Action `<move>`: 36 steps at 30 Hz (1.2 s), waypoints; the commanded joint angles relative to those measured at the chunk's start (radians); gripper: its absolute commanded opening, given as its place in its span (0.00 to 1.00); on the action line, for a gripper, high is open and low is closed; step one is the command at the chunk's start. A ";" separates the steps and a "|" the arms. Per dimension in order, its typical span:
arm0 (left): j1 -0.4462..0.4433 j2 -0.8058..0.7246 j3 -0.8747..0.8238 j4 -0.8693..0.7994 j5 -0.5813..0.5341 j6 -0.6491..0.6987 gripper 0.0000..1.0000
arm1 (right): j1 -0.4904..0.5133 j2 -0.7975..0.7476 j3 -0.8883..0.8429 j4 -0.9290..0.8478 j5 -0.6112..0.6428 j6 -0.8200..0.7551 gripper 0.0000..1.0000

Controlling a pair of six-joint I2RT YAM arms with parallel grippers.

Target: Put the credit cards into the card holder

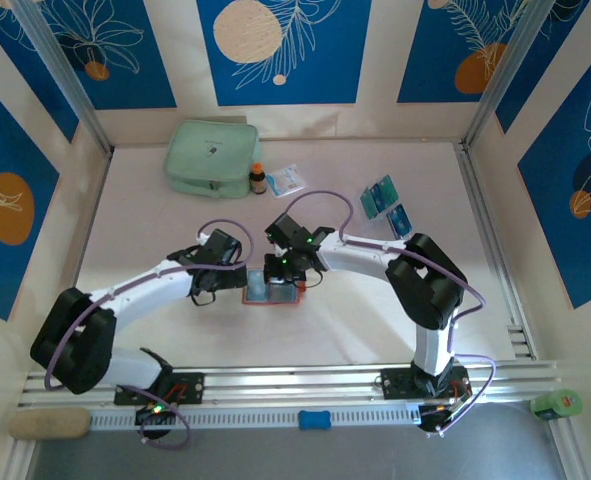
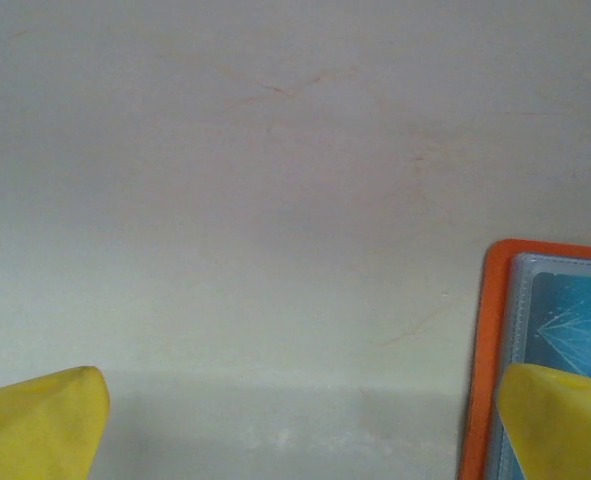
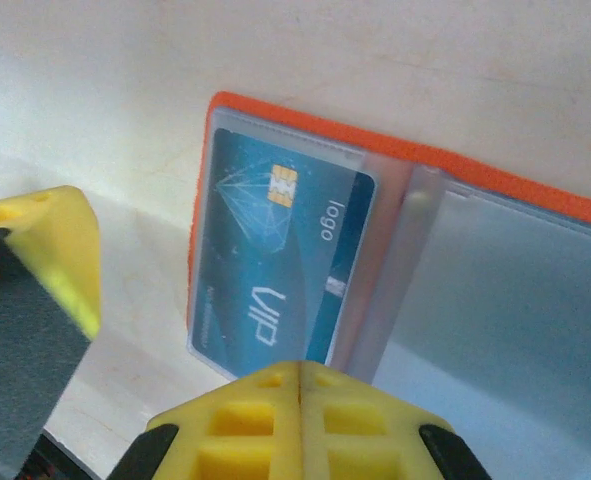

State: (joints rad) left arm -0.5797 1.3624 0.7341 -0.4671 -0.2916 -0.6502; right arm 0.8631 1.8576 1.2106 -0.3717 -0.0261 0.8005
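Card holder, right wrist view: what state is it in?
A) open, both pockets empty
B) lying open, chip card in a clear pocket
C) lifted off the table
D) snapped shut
B: the orange card holder lies spread open on the table, and a teal VIP card with a gold chip sits under one clear pocket.

Left arm (image 1: 140, 288) and right arm (image 1: 375, 258) both bent inward, wrists close together, left tool (image 2: 295, 430) with yellow fingers (image 2: 35, 425) spread wide, right tool (image 3: 300, 375) angled down, its yellow fingertips (image 3: 260, 405) pressed together
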 commanded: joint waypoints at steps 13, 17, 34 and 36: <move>0.015 -0.125 -0.036 0.135 0.138 0.048 1.00 | -0.010 -0.083 -0.032 -0.044 0.041 -0.011 0.00; 0.015 -0.133 -0.019 0.165 0.170 0.069 1.00 | -0.031 -0.117 -0.062 -0.054 0.049 -0.019 0.00; 0.024 -0.055 0.048 0.284 0.235 0.152 1.00 | -0.090 -0.227 -0.206 -0.032 0.064 -0.020 0.00; 0.028 -0.034 0.054 0.293 0.269 0.155 1.00 | -0.088 -0.230 -0.215 -0.026 0.063 -0.021 0.00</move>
State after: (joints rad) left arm -0.5678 1.3010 0.7563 -0.1997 -0.0776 -0.5236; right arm 0.7757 1.6608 1.0115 -0.4011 0.0380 0.7918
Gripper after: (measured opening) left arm 0.997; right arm 0.054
